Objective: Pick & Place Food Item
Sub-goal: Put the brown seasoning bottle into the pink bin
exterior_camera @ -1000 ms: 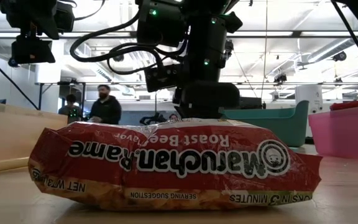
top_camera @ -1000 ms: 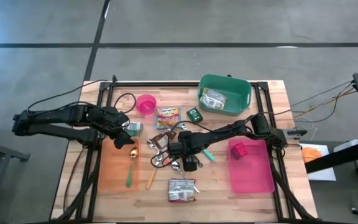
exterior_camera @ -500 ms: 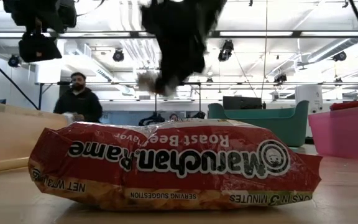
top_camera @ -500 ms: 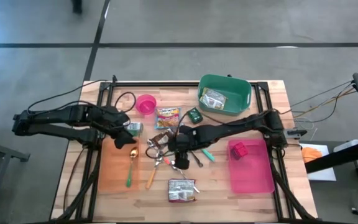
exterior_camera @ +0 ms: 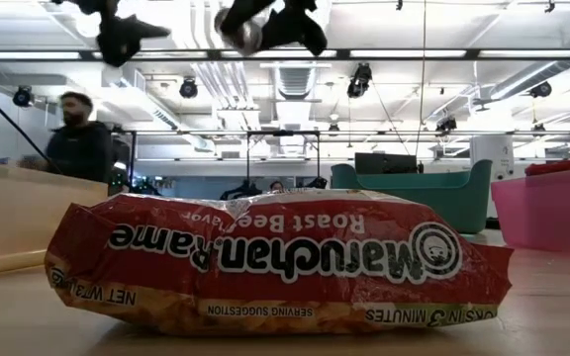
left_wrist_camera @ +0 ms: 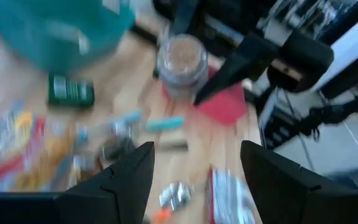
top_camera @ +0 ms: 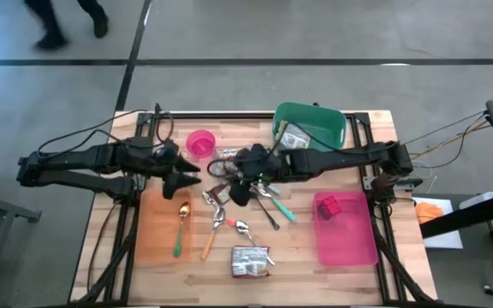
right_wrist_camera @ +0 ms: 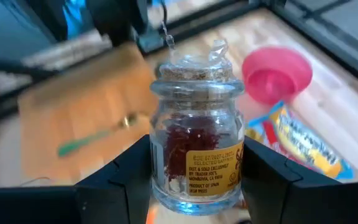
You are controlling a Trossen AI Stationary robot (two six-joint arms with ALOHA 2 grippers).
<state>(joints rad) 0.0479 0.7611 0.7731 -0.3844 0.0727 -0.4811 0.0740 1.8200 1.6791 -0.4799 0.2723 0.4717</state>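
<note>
Spice jar [right_wrist_camera: 196,140] in right end effector [top_camera: 240,190], left end effector [left_wrist_camera: 194,168] wide, Maruchan ramen [exterior_camera: 275,259]

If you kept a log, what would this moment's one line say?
right end effector: holding spice jar above table | left end effector: open, moving, empty

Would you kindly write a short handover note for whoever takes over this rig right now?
Right gripper: shut on a small glass spice jar, carried above the table's middle.
Left gripper: open, empty, moving over the table's left side.
Green bin at the far edge holds one packet; pink tray on the right holds a small red item.
Ramen packet lies at the near edge.
Left: place the jar; destination unclear.
</note>
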